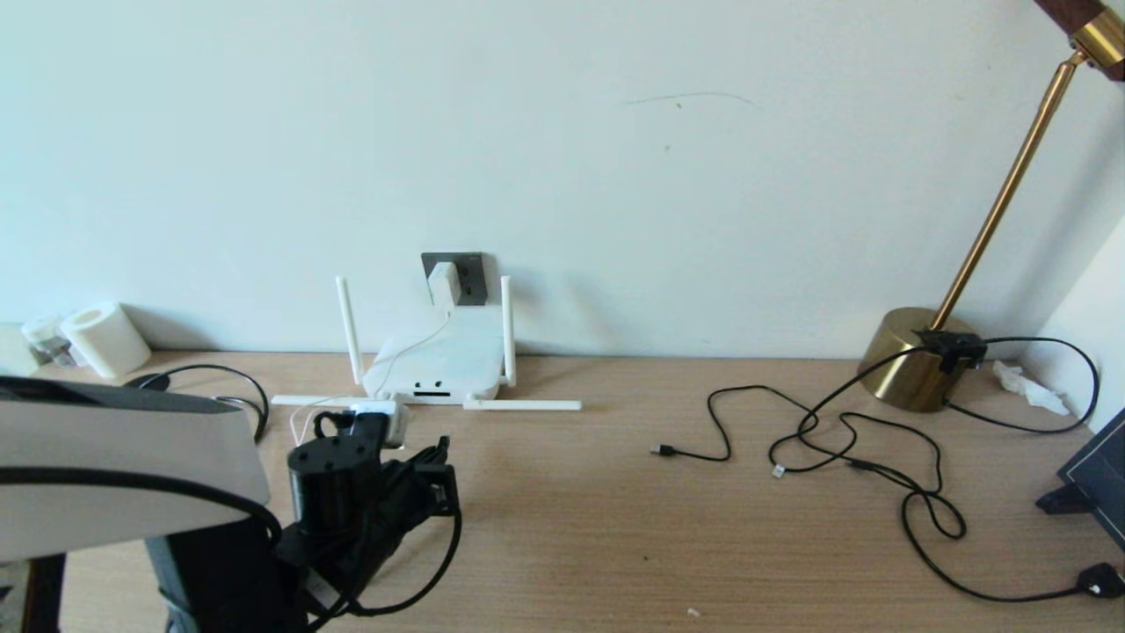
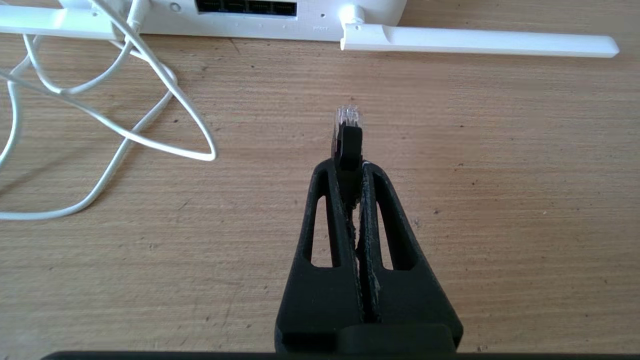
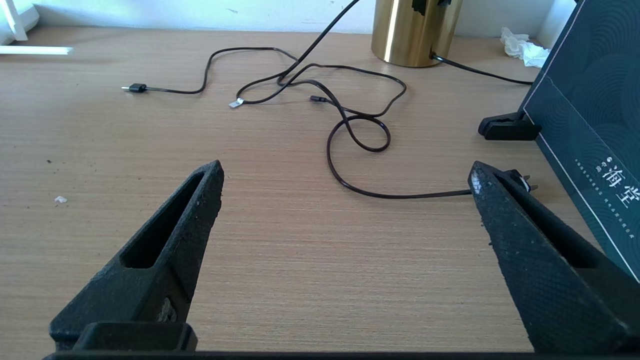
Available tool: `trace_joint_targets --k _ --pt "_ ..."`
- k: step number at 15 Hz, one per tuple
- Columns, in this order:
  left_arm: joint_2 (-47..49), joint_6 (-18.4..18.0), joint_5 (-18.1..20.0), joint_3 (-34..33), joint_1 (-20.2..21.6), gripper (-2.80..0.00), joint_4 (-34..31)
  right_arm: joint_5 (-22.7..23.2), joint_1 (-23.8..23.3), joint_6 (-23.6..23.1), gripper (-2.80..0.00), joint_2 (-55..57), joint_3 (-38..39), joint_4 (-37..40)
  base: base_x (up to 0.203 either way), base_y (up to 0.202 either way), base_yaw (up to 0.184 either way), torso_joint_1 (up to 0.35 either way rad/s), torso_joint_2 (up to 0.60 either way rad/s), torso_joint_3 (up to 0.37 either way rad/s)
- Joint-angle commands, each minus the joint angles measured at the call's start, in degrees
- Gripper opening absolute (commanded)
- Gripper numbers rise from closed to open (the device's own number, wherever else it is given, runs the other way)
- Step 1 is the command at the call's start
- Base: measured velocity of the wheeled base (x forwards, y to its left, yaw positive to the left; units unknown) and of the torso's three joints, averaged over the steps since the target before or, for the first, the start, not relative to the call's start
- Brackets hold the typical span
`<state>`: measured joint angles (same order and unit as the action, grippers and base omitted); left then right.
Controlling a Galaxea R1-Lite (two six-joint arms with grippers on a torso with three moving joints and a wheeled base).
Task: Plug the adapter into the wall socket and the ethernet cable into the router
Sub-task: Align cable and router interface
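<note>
My left gripper [image 2: 347,167] is shut on the ethernet cable's black plug [image 2: 348,142], whose clear tip points at the router's front edge [image 2: 320,25] and stays a short way off it. The dark ports [image 2: 245,7] lie to one side of the plug's line. In the head view the left gripper [image 1: 384,422] hovers just in front of the flat white router [image 1: 435,356]. The white adapter [image 1: 444,282] sits in the dark grey wall socket [image 1: 470,274], its thin white cord [image 2: 125,130] looping over the desk. My right gripper [image 3: 345,172] is open above bare desk, out of the head view.
Two router antennas lie flat along the desk, two stand upright. Thin black cables [image 1: 844,440] with small plugs sprawl at centre-right near a brass lamp base [image 1: 914,360]. A dark box [image 3: 590,115] stands at the right edge, a white roll [image 1: 104,338] at the far left.
</note>
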<state>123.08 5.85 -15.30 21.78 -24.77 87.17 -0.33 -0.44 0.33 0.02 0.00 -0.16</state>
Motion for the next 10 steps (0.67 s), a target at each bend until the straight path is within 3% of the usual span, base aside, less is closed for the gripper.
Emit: trace_joint_targets --k 1,10 --pt "0.3 0.0 0.0 0.5 0.3 -2.80 0.5 0.0 0.0 0.0 0.00 0.0 0.0 0.0 0.000 0.000 0.000 0.000 0.00 0.000" --pt "0.0 0.0 2.2 2.4 2.9 -2.80 0.5 0.0 0.0 0.0 0.00 0.0 0.0 0.0 0.000 0.000 0.000 0.000 0.00 0.000"
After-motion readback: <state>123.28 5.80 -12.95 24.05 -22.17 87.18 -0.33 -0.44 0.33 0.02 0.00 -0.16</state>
